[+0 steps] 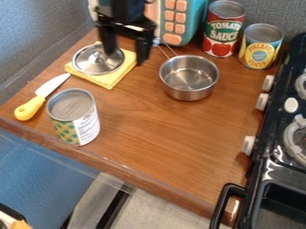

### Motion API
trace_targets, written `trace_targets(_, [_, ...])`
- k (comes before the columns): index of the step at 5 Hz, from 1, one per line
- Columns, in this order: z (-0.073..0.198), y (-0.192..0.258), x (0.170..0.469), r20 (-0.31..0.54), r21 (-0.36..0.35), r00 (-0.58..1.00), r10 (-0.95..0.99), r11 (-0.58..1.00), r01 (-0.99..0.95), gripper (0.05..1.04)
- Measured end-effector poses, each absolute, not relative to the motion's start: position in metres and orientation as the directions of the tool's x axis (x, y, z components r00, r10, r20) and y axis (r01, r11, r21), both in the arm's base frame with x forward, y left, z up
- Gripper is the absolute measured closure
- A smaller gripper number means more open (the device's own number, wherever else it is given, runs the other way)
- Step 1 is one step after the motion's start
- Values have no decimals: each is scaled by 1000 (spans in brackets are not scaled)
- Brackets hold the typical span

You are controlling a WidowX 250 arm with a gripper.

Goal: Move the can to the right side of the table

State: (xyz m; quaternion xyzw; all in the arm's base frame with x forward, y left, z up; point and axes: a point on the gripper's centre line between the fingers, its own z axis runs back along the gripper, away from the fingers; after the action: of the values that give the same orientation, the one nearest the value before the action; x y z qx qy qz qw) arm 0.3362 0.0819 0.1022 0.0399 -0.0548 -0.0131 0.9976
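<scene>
My black gripper (125, 51) hangs over the back left of the wooden table, its two fingers apart with nothing held between them. It is above and beside a steel lid that lies on a yellow cloth. A can (73, 117) with a green-and-yellow patterned and white label stands upright near the table's front left edge, well apart from the gripper. At the back right stand two more cans, a red tomato one (223, 29) and a yellow pineapple one (261, 46).
The steel lid (99, 59) rests on the yellow cloth (109, 80), left of a steel pot (189, 78). A yellow-handled knife (40, 96) lies behind the front can. A teal toy with orange buttons (179, 22) stands at the back; a black stove (281, 147) borders the right.
</scene>
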Motion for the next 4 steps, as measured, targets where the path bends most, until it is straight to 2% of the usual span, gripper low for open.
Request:
trace_targets(1, [93,117,318,66,128,998,-13,992,4,83])
trace_targets(2, [83,156,292,37,112,998,52,992,-55,83])
trace_targets(3, [74,174,272,13,102,998,67,992,-68,83])
trace_targets(4, [64,203,250,-10,126,994,105,987,-103,83])
